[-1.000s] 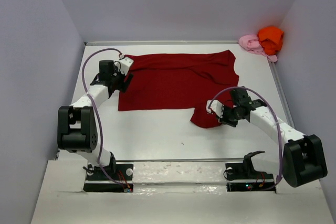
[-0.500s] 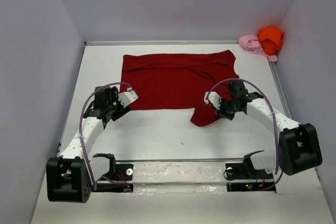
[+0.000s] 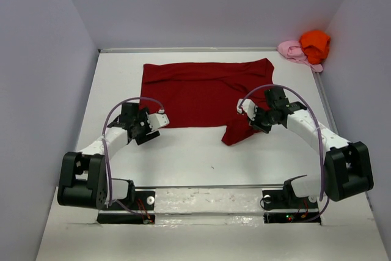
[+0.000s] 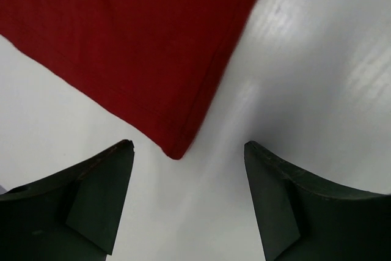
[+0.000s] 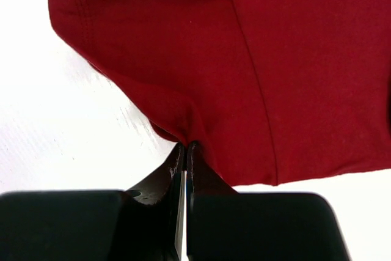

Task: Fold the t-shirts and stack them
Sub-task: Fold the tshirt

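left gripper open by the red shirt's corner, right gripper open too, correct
No: the right gripper is shut, pinching the red shirt, as the right wrist view shows. The left gripper is open by the shirt's corner.

The bench (image 3: 183,157) lies bare on the near side of the dark red t-shirt (image 3: 201,93), a broad lane between the two arms. Left of the t-shirt a bare strip runs along the left wall (image 3: 43,90); beyond it only a narrow strip reaches the back wall (image 3: 208,4). Off its far right corner, the orange t-shirt (image 3: 314,41) and pink t-shirt (image 3: 290,49) fill the corner. The wide-spread left gripper (image 4: 188,146) blocks its near left corner; the right gripper (image 5: 184,148), pinching its near right fold, and that arm's cable loop bar the right side.
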`<state>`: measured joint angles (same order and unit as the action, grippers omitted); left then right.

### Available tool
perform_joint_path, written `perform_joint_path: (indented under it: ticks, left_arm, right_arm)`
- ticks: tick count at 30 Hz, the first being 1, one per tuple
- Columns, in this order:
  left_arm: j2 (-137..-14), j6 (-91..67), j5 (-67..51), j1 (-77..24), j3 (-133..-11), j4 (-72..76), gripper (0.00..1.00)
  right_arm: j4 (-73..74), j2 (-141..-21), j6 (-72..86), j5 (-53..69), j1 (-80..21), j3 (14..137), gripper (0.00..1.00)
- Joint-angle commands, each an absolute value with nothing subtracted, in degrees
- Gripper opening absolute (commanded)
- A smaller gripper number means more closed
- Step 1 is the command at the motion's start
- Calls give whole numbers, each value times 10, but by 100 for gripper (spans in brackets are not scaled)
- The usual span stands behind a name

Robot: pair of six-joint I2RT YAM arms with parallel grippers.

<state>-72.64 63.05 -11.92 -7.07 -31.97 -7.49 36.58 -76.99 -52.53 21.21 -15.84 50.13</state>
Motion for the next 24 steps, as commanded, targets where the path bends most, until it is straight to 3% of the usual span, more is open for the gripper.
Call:
perform_joint_path:
  ticks: [1, 10, 13, 14, 16, 19, 20, 24]
  left_arm:
    - [-756, 644, -105, -75, -323, -27, 84]
    - [-824, 650, -72, -76, -338, 33, 82]
    - [-834, 650, -77, -76, -346, 28, 65]
    - [-834, 650, -85, -76, -348, 26, 53]
    - [-835, 652, -87, -76, -349, 22, 45]
    - [-838, 654, -87, -75, -351, 14, 15]
    - [-838, 654, -87, -75, -351, 11, 0]
    - [-820, 650, -83, -75, -350, 7, 0]
  right_arm:
    - [362, -773, -518, 228, -163, 529, 0]
    - [365, -767, -518, 234, -163, 524, 0]
    - [365, -766, -519, 229, -163, 522, 0]
    - [365, -766, -519, 226, -163, 522, 0]
    - [365, -767, -519, 222, -163, 522, 0]
    - [364, -771, -517, 221, -163, 525, 0]
    - [365, -772, -518, 221, -163, 526, 0]
    - [343, -772, -494, 206, -163, 524, 0]
